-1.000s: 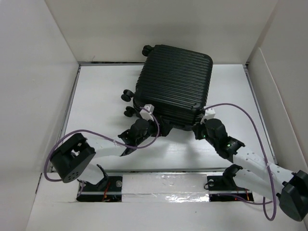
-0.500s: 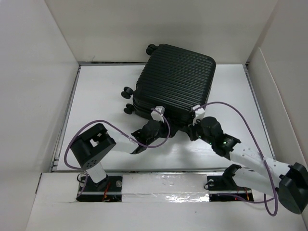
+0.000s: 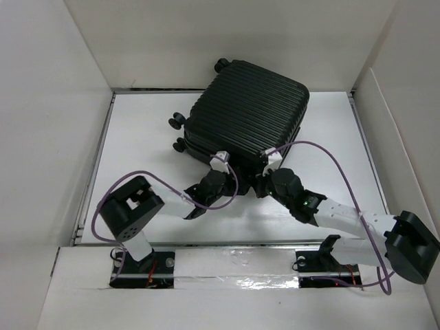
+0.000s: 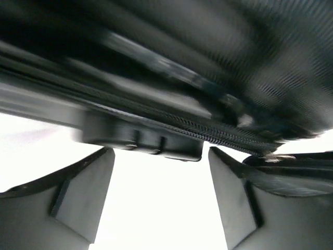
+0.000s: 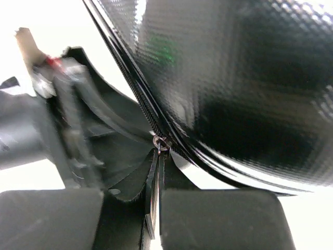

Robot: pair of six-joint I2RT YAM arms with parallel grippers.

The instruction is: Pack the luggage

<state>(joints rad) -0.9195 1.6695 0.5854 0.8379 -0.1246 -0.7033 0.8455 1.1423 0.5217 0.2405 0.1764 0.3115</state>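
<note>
The table in front of me was white and flat, and white walls closed it on the left, on the right and on the far side. On it lay the luggage, black and shut, resting flat with one ribbed shell turned upward. It lay in the far half, a little right of the middle, at a slant to the table edges. Its small wheels pointed to the left; if they touched the surface, I could not tell.

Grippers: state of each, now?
Left gripper: open, holding nothing.
Right gripper: shut on the luggage zipper pull.
</note>
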